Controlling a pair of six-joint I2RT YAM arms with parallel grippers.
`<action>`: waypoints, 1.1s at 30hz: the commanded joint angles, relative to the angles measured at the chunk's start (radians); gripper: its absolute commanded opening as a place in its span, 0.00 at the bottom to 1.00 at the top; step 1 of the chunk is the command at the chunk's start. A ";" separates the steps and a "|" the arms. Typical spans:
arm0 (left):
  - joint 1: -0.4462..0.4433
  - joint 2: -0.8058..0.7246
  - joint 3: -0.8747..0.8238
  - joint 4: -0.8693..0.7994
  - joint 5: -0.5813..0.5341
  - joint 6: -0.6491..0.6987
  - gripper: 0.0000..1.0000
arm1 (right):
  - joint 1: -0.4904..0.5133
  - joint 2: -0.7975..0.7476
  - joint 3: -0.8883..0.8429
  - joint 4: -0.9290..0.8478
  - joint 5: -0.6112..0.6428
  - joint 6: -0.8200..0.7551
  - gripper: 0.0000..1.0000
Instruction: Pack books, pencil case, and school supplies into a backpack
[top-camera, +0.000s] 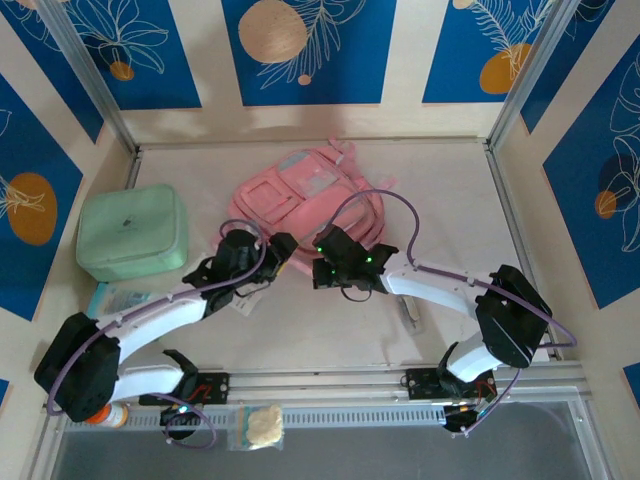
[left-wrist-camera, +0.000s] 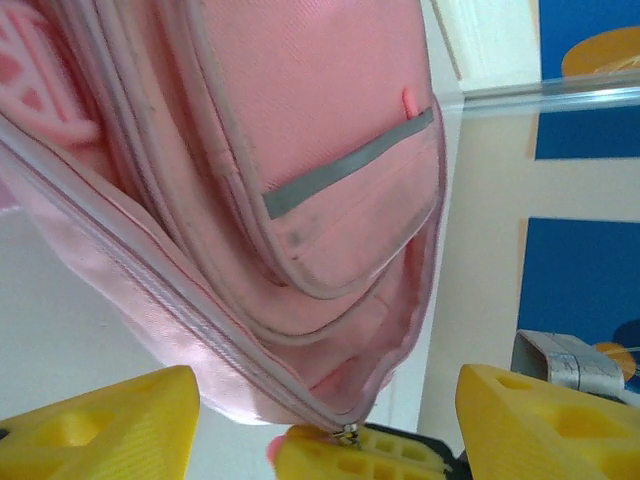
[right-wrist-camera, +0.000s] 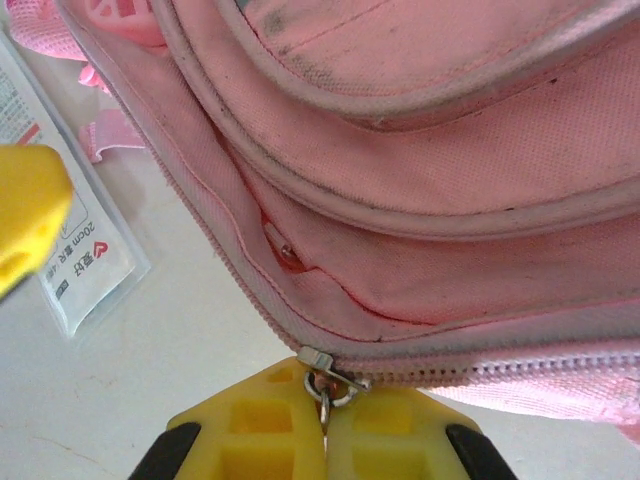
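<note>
top external: high at near edge, looks down toward far wall (top-camera: 310, 122) | left wrist, right wrist: very close | shared: backpack (top-camera: 300, 190) zipper edge

**Left wrist view: backpack corner between parted fingers**

We see the pink backpack (left-wrist-camera: 300, 100) on the pale table (left-wrist-camera: 60, 330), its grey-trimmed pocket (left-wrist-camera: 350, 225) facing us. The left gripper (left-wrist-camera: 328, 385) stands with its yellow fingers (left-wrist-camera: 100, 425) wide apart, on either side of the bag's corner. There the right gripper (left-wrist-camera: 352, 452) meets the zip pull (left-wrist-camera: 350, 432).
</note>
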 joint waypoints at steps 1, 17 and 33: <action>-0.052 0.052 -0.006 0.080 -0.151 -0.133 0.67 | 0.012 -0.003 0.041 0.002 0.022 0.021 0.00; -0.135 0.272 0.033 0.155 -0.277 -0.281 0.28 | 0.035 -0.002 0.046 -0.015 0.071 -0.002 0.00; -0.024 0.154 0.042 -0.017 -0.263 -0.049 0.00 | 0.024 -0.121 0.004 -0.274 0.175 -0.002 0.00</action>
